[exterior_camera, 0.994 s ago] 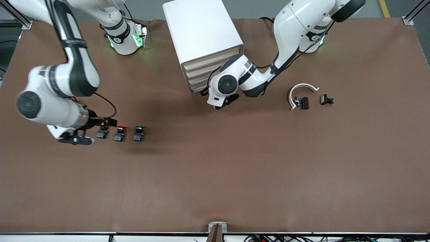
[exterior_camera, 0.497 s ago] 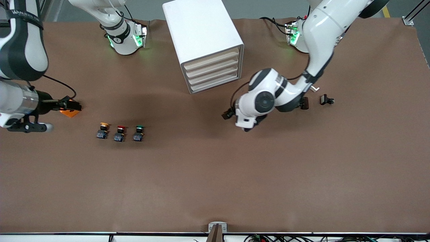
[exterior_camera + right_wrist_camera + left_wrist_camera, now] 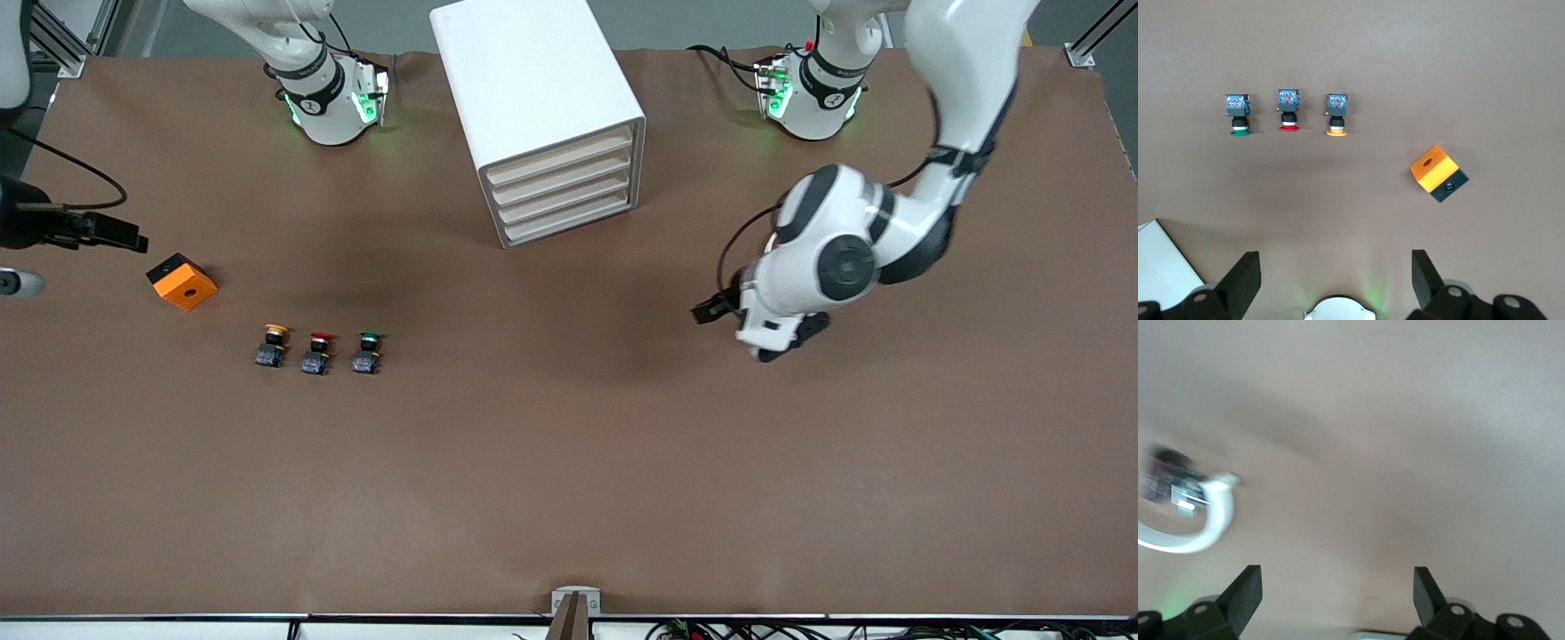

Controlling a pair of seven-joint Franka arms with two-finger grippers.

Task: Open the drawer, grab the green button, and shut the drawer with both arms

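Note:
The white cabinet (image 3: 533,80) stands near the arms' bases, its four cream drawers all pushed in; the drawer (image 3: 569,220) is the lowest one. The green-capped button (image 3: 366,352) stands on the brown mat beside a red-capped one (image 3: 316,352) and a yellow-capped one (image 3: 271,345); the right wrist view shows the button (image 3: 1239,113) too. My right gripper (image 3: 1336,277) is open and empty, high over the right arm's end of the table. My left gripper (image 3: 1337,593) is open and empty, over the mat toward the left arm's end.
An orange block (image 3: 182,281) with a black end lies by the three buttons, toward the right arm's end. The left wrist view shows a white curved piece (image 3: 1205,527) with a small dark part (image 3: 1168,487) under the left arm.
The left arm swung from the cabinet's drawer fronts out toward its own end of the table. The right arm pulled back from the buttons, uncovering the orange block. Both grippers stayed open.

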